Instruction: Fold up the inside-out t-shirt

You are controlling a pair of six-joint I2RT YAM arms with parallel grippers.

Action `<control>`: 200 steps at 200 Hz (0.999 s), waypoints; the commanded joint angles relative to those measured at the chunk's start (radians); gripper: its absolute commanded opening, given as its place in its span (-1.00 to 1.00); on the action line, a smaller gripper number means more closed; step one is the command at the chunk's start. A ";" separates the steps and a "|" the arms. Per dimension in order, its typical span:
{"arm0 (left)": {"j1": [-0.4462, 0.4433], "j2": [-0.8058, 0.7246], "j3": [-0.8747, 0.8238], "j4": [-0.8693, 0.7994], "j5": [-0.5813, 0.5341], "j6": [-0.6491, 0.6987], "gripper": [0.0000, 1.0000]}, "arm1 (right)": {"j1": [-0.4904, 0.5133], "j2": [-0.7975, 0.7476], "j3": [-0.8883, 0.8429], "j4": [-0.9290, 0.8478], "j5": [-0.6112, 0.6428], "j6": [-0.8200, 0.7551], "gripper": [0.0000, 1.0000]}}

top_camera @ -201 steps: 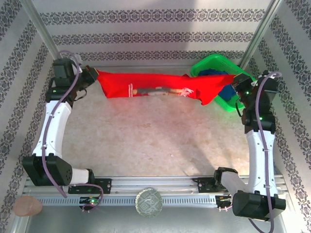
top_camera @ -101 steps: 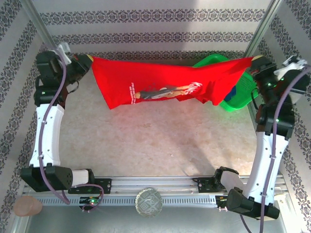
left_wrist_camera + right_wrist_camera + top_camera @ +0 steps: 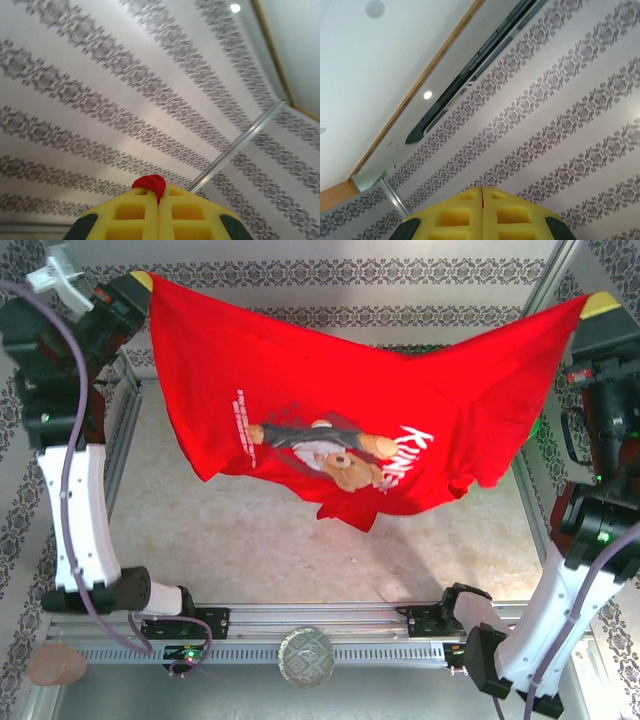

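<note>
The bright red t-shirt (image 3: 350,390) hangs stretched in the air between both raised arms, its bear print and white lettering facing the top camera, its lower edge sagging toward the table. My left gripper (image 3: 143,282) is shut on the shirt's upper left corner; in the left wrist view a red nub of cloth (image 3: 150,184) pokes out between the closed yellow fingers (image 3: 125,215). My right gripper (image 3: 598,306) is shut on the upper right corner; a thin red sliver shows in the seam of its closed fingers (image 3: 515,215).
The pale tabletop (image 3: 250,540) lies below the hanging shirt, fenced by patterned walls. A round metal disc (image 3: 305,656) sits on the front rail and a tan object (image 3: 55,665) at the near left corner. Both wrist cameras point up at wall and ceiling.
Both arms have risen high and spread, lifting the shirt from a bunched strip at the table's back to a wide hanging sheet that hides the green basket.
</note>
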 commanded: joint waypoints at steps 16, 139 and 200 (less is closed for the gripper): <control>0.023 0.262 0.010 -0.004 0.056 -0.053 -1.00 | 0.167 0.210 0.007 0.021 0.058 -0.067 -1.00; 0.052 0.764 0.787 -0.067 0.064 -0.246 -1.00 | 0.294 0.827 0.881 -0.232 0.023 -0.071 -1.00; 0.047 0.272 -0.318 0.163 0.109 -0.009 -1.00 | 0.346 0.083 -0.643 0.159 0.070 -0.097 -1.00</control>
